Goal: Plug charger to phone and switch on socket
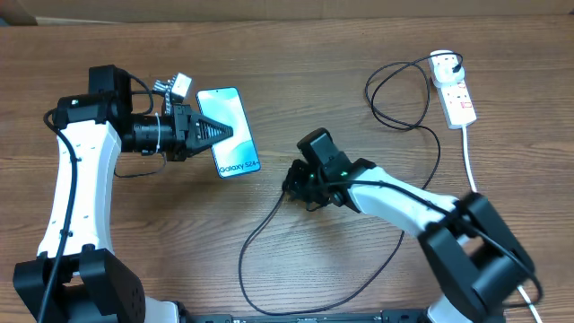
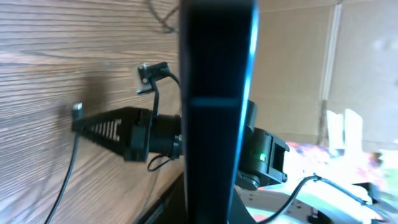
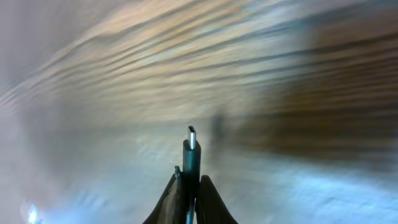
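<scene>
The phone (image 1: 229,131) shows a lit teal screen and hangs tilted at the left, with my left gripper (image 1: 213,133) shut on its left edge. In the left wrist view the phone (image 2: 214,93) stands edge-on as a dark bar. My right gripper (image 1: 289,182) sits right of the phone's lower end, shut on the charger's black connector (image 3: 191,152), whose tip points ahead and a little clear of the phone. The charger cable (image 1: 260,235) loops over the table to its white plug (image 1: 446,63) in the socket (image 1: 459,99) at the far right.
The socket's thick white cord (image 1: 468,157) runs down toward the right arm's base. Loose cable loops (image 1: 395,99) lie left of the socket. The right arm (image 2: 155,134) shows beyond the phone in the left wrist view. Cardboard walls (image 2: 298,62) stand behind.
</scene>
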Action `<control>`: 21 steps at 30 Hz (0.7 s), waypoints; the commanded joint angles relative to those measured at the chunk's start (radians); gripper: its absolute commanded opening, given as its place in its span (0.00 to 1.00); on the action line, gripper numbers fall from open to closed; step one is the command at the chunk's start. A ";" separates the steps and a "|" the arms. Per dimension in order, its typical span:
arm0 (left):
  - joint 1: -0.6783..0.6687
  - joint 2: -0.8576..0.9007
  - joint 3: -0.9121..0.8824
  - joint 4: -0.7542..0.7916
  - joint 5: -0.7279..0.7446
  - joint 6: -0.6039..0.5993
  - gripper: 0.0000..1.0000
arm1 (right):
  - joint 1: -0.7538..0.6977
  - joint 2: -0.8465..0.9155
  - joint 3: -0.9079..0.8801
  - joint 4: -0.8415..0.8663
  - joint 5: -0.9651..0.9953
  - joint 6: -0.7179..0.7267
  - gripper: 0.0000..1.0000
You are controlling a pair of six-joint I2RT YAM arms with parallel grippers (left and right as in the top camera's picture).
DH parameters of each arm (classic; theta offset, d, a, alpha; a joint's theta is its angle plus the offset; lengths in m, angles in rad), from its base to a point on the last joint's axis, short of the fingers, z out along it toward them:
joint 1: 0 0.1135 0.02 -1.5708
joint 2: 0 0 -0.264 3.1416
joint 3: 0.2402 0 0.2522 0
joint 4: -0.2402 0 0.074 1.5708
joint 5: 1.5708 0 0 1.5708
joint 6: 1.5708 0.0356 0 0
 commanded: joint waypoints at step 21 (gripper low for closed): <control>0.013 -0.008 0.007 -0.058 0.299 0.023 0.04 | -0.009 -0.444 -0.001 0.039 -0.917 -0.393 0.04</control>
